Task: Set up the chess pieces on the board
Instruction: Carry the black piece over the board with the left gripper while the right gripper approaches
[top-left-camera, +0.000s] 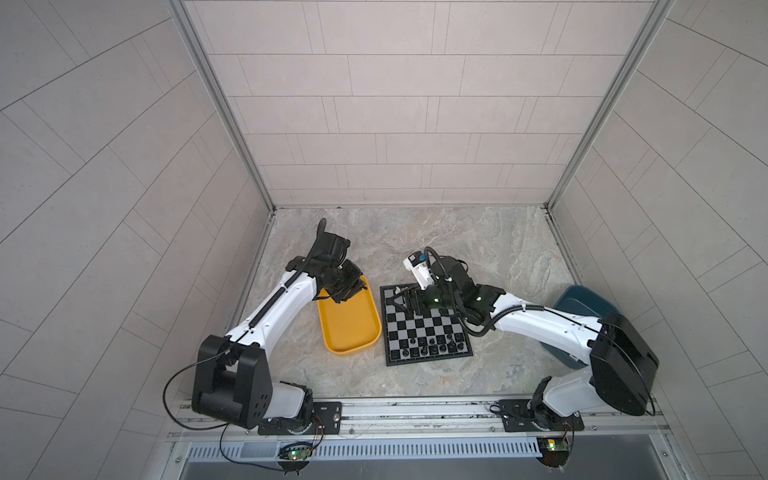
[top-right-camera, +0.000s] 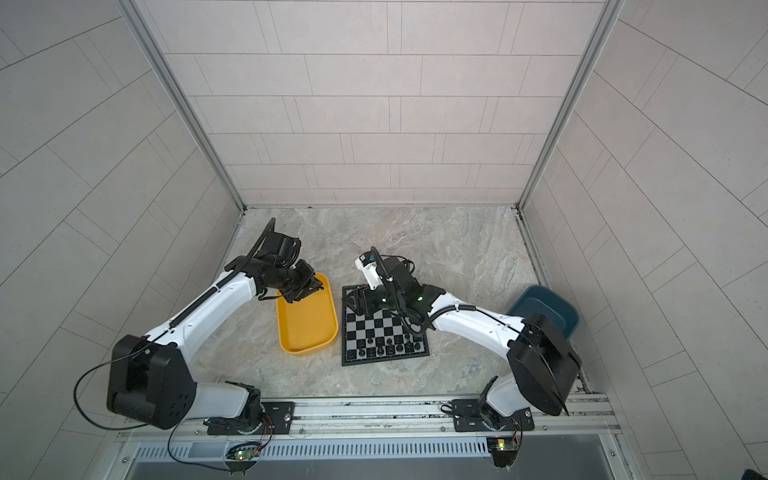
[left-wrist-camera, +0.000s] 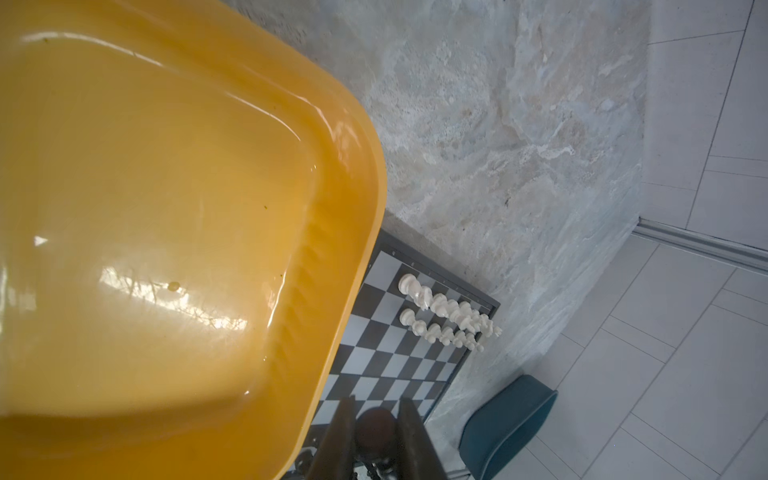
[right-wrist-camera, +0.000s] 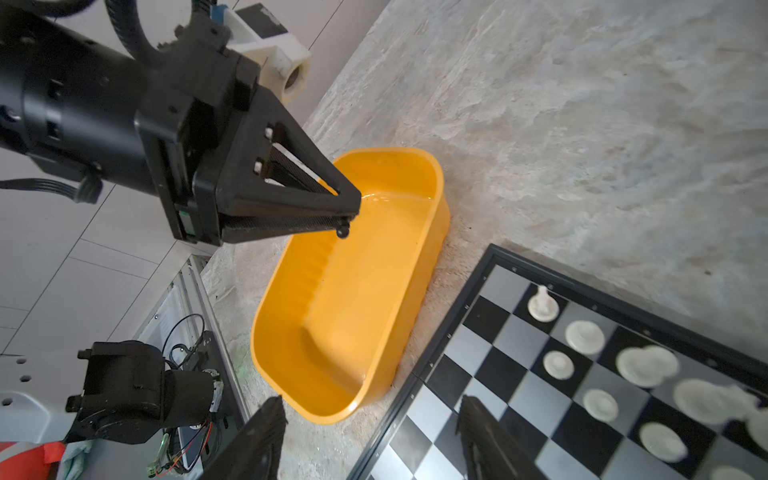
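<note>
Hanging over the far end of the yellow tray (top-left-camera: 351, 352), the left claw (right-wrist-camera: 347, 222) is clamped on a small black piece (right-wrist-camera: 343, 230). The right claw (right-wrist-camera: 370, 440) stands apart, gripping nothing, above the far left corner of the board (top-left-camera: 428, 328) on the table (top-left-camera: 415, 232). White pieces (left-wrist-camera: 449, 311) line its two far rows; black pieces (top-left-camera: 432, 347) stand along its near rows. The tray sits just beside the board.
</note>
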